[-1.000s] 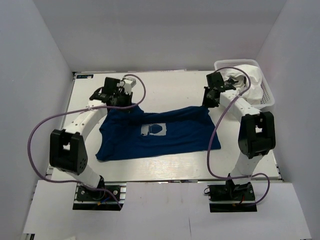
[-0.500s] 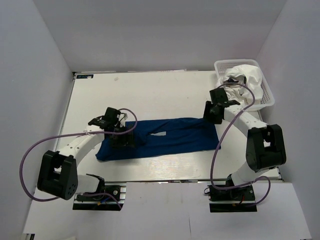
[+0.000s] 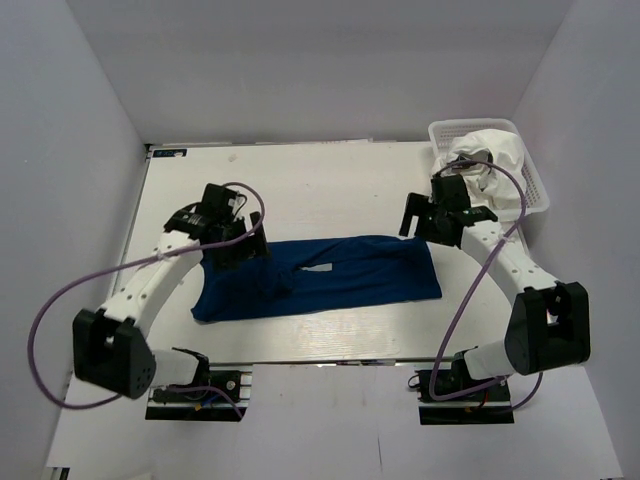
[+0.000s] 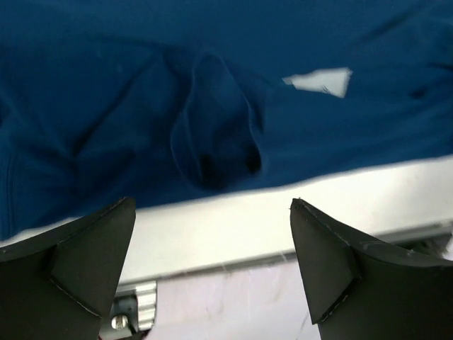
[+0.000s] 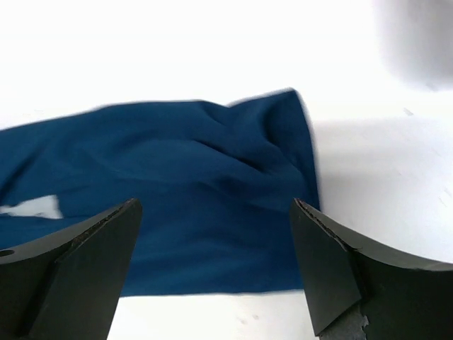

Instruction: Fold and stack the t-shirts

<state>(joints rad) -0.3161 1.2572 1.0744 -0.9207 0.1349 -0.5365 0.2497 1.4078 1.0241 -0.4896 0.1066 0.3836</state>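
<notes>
The navy blue t-shirt [image 3: 330, 275] lies folded in half as a long band across the table's middle, with a small pale patch [image 3: 320, 268] showing on top. My left gripper [image 3: 240, 245] hovers over the band's left end, open and empty. In the left wrist view the navy cloth [image 4: 212, 92] fills the upper half, above the gap of my left gripper [image 4: 212, 269]. My right gripper [image 3: 425, 218] is open above the band's right end; my right gripper [image 5: 216, 273] frames the navy cloth [image 5: 184, 198]. The white t-shirt [image 3: 500, 160] is bunched in the basket.
The white lattice basket [image 3: 541, 196] stands at the table's far right corner. The table's near edge with its metal rail [image 4: 134, 301] lies just past the shirt. Purple cables loop from both arms. Pale walls close in on three sides.
Both grippers carried the shirt's far edge toward the near edge, folding it in half and hiding the print. They then opened, let go, and moved sideways away.
</notes>
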